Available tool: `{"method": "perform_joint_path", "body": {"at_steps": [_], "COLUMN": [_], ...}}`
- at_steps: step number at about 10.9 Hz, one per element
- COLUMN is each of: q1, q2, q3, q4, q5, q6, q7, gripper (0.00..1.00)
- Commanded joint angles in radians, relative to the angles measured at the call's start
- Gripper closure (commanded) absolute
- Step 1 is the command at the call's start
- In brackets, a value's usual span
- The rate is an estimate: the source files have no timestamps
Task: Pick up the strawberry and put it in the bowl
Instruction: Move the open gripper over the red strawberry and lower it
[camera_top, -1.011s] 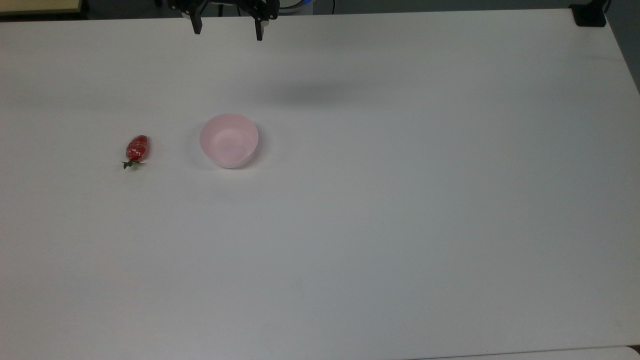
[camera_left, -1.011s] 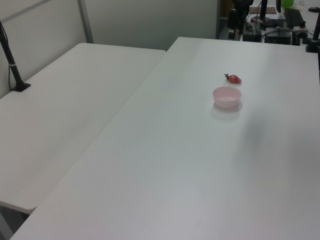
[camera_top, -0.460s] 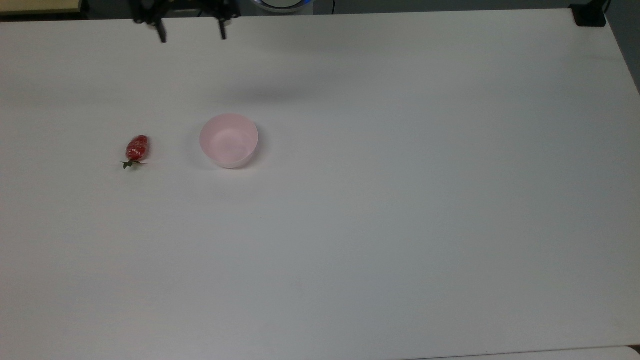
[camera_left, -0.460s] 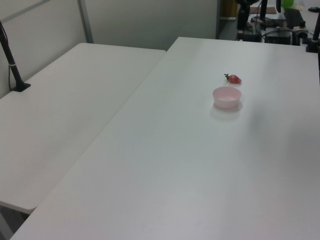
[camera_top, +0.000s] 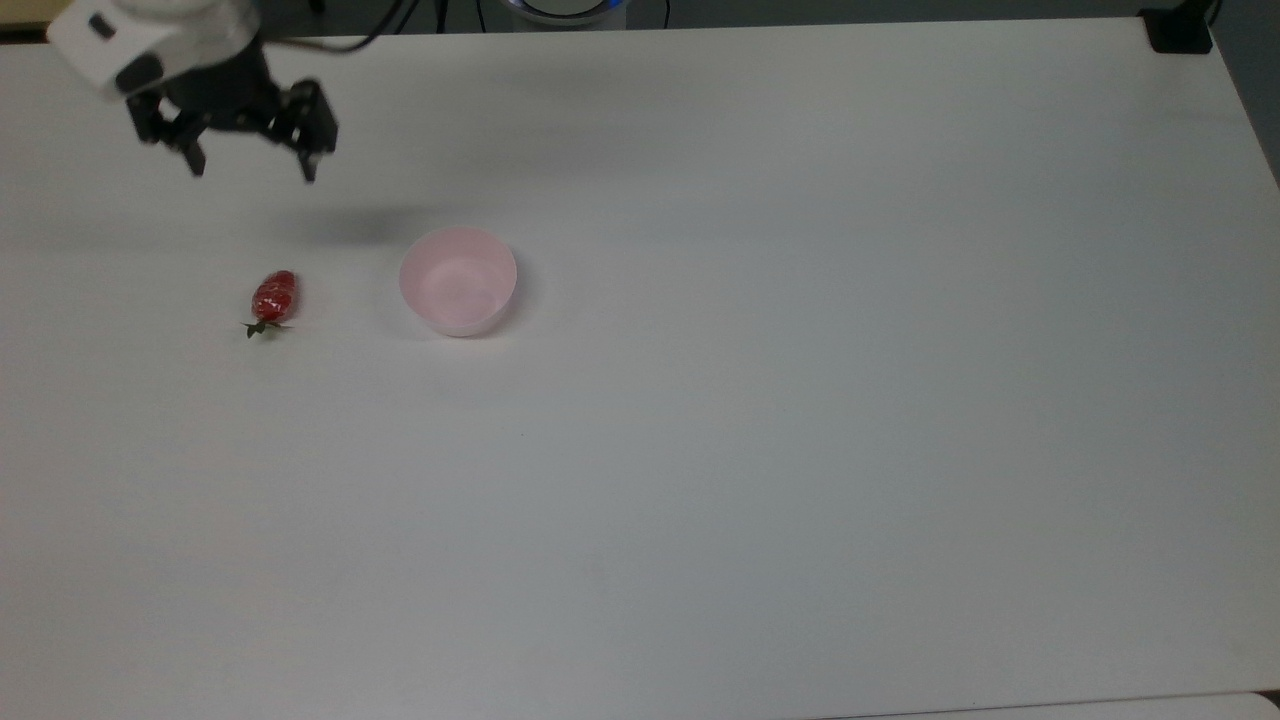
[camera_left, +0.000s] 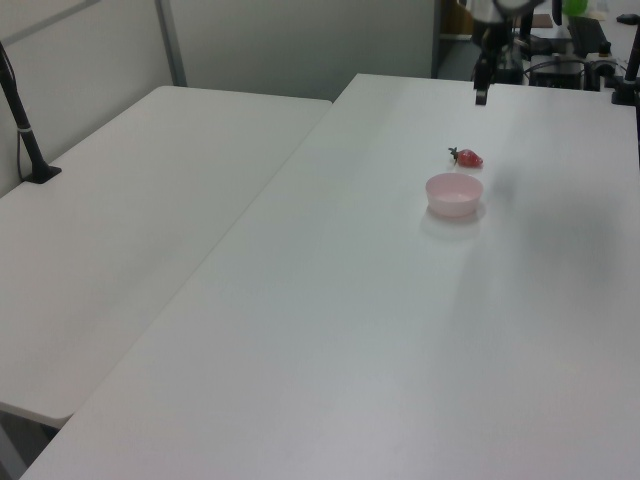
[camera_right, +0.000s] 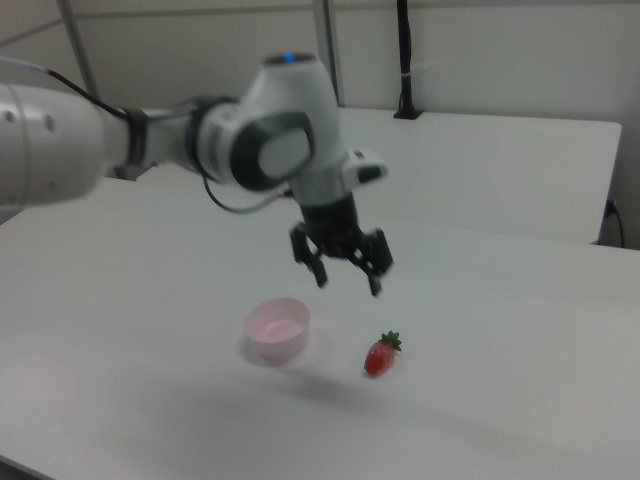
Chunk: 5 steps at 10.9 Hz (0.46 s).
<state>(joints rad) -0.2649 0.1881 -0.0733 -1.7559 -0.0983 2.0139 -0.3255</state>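
A small glossy red strawberry (camera_top: 273, 298) with a green stem end lies on the white table (camera_top: 800, 400); it also appears as the strawberry (camera_left: 468, 157) and the strawberry (camera_right: 380, 355). The pale pink bowl (camera_top: 458, 280) stands to its right in the top view, a short gap away, and holds nothing; the same bowl (camera_left: 454, 193) and bowl (camera_right: 279, 328) sit beside the berry. My gripper (camera_top: 252, 170) hangs open in the air above the table, up and slightly left of the strawberry in the top view. In the right view the gripper (camera_right: 347, 280) hovers above the gap between bowl and berry.
A second white table (camera_left: 130, 220) adjoins on the left view's left, with a black pole (camera_left: 22, 120) at its edge. A black clamp (camera_top: 1180, 30) sits at the top view's upper right corner. Equipment and cables (camera_left: 560, 55) stand beyond the far table edge.
The gripper has travelled from the table's far edge toward the top view's left and lower, closer to the strawberry. Its shadow followed. Strawberry and bowl have stayed still.
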Motion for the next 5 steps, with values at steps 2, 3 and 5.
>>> {"method": "perform_joint_path", "body": {"at_steps": [2, 3, 5], "q1": [-0.023, -0.034, -0.036], "q2": [0.149, 0.177, 0.208], "q3": [-0.016, -0.016, -0.016], "q4": [-0.053, -0.053, -0.053], "q5": [-0.014, -0.014, -0.012], "q6": [0.247, 0.274, 0.281], "q7": [0.039, 0.045, 0.046], "gripper": [0.00, 0.00, 0.00]}}
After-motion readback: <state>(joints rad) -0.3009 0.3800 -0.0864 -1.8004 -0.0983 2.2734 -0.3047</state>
